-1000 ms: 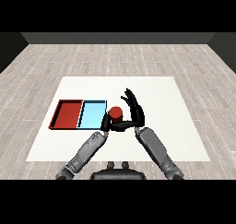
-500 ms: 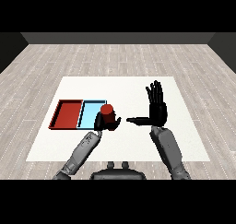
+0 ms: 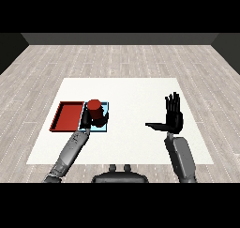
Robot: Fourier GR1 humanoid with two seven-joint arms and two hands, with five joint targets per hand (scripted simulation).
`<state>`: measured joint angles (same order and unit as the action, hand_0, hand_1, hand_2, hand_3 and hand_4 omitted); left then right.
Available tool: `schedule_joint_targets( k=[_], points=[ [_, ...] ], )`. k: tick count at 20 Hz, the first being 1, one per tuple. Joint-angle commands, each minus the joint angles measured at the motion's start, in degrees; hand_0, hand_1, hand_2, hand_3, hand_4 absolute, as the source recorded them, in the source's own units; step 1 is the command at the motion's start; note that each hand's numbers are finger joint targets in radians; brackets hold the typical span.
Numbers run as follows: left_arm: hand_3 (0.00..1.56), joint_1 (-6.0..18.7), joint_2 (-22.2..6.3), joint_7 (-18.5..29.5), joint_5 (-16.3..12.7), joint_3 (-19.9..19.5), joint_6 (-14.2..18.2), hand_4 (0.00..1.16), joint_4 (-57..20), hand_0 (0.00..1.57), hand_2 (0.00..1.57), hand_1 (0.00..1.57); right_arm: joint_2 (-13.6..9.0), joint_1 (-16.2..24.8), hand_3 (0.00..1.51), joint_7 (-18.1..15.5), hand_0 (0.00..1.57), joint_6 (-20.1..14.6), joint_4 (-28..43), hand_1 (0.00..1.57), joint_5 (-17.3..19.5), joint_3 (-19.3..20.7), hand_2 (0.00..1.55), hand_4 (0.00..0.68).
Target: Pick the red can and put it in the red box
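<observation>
The red can [image 3: 95, 110] is held upright in my left hand [image 3: 90, 119], whose fingers curl round its lower part. It hangs over the light blue tray [image 3: 101, 127], just right of the red tray [image 3: 66, 116]. My right hand [image 3: 172, 116] is well off to the right over the white table, fingers straight and pointing up, thumb stretched out to the left, holding nothing.
The two trays lie side by side at the table's left part [image 3: 131, 95]. The left forearm [image 3: 70, 152] comes in from the lower left and the right forearm [image 3: 182, 157] from the lower right.
My left hand has carried the red can leftward, from the table's middle to above the light blue tray. My right hand let go earlier and has swung away to the right.
</observation>
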<state>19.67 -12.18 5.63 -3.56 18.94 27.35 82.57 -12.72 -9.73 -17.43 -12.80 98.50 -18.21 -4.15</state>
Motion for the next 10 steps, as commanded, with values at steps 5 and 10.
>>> schedule_joint_targets(
  k=[5, 10],
  points=[
    [1.43, 3.89, -8.15, -7.19, 2.84, -6.81, -2.83, 1.13, 0.20, 1.57, 1.56, 1.57, 0.30, 4.41, 0.00, -5.93, 0.00, 4.31, -11.29, 0.00, 0.95, 2.20, 0.00, 0.000],
    [1.39, 7.10, -12.76, -6.69, 5.44, -10.95, -4.75, 1.11, -10.22, 1.44, 1.46, 1.44, -0.11, 9.13, 0.00, -4.03, 0.00, 4.06, -7.58, 0.00, 1.89, 1.40, 0.00, 0.000]
  ],
)
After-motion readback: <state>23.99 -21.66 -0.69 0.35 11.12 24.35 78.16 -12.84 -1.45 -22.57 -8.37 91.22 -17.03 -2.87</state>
